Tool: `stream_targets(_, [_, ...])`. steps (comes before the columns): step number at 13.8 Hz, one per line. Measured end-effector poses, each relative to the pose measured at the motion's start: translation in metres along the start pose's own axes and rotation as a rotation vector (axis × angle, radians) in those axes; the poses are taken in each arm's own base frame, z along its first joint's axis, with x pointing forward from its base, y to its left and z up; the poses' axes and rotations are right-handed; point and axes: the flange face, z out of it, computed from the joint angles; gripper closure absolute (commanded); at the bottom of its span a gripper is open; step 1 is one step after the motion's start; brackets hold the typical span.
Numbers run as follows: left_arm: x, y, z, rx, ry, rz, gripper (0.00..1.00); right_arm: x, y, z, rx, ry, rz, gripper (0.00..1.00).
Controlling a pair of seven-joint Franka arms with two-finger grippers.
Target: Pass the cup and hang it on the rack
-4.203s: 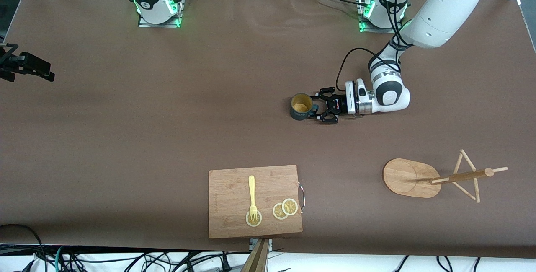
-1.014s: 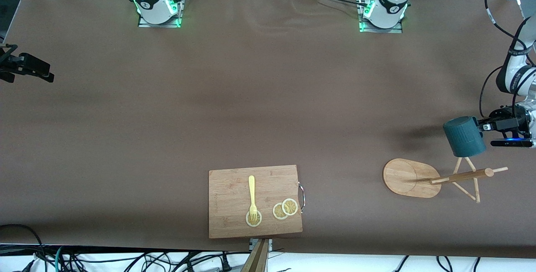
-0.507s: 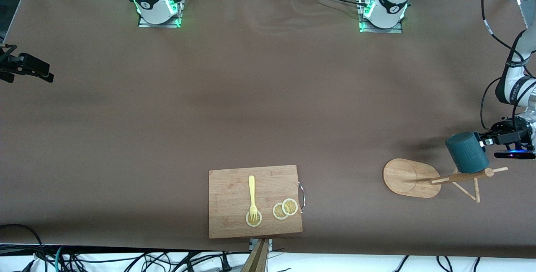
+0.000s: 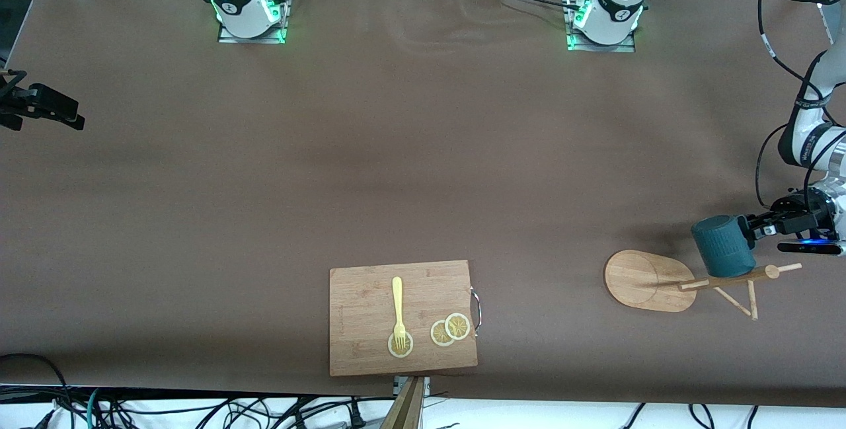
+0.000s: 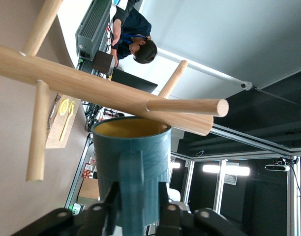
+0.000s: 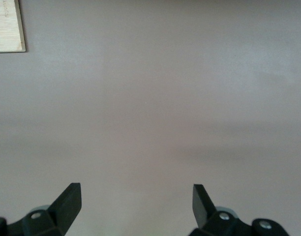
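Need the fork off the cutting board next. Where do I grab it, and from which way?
Probably mid-handle, straight down from above, jaws across its narrow width. The fork lies flat on the cutting board, handle pointing away from the front camera, tines resting on a lemon slice, so the bare handle is the free part.

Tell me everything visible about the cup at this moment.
The cup is a small dark teal mug with a ribbed outer wall, a mustard-yellow inside and a small side handle. It hangs in the air, tipped on its side, at the upper pegs of the rack, at the left arm's end of the table. The left tool flanks its handle, fingers either side. Whether a peg bears it cannot be told.
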Motion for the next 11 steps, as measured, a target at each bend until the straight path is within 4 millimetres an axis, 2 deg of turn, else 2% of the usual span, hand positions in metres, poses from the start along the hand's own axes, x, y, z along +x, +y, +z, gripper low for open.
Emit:
stream_targets(3, [-0.002, 0.007, -0.008, 0.112, -0.038, 0.019, 0.00, 0.000, 0.000, 0.000, 0.000, -0.001, 0.000, 0.00])
stream_targets(5, [-0.006, 0.033, -0.015, 0.292, -0.093, 0.069, 0.00, 0.000, 0.000, 0.000, 0.000, 0.001, 0.000, 0.00])
stream_targets(6, [-0.011, 0.055, -0.019, 0.410, -0.124, 0.102, 0.00, 0.001, 0.000, 0.000, 0.000, 0.003, 0.000, 0.00])
stream_targets(8, [-0.027, 0.112, -0.020, 0.646, -0.165, 0.175, 0.00, 0.001, -0.001, 0.000, 0.000, 0.006, -0.002, 0.00])
stream_targets(9, [-0.037, 0.140, -0.014, 0.747, -0.183, 0.207, 0.00, 0.002, -0.002, 0.000, 0.000, 0.006, -0.003, 0.00])
stream_targets(11, [-0.057, 0.183, 0.018, 0.952, -0.243, 0.264, 0.00, 0.002, -0.002, 0.000, 0.000, 0.007, -0.004, 0.00])
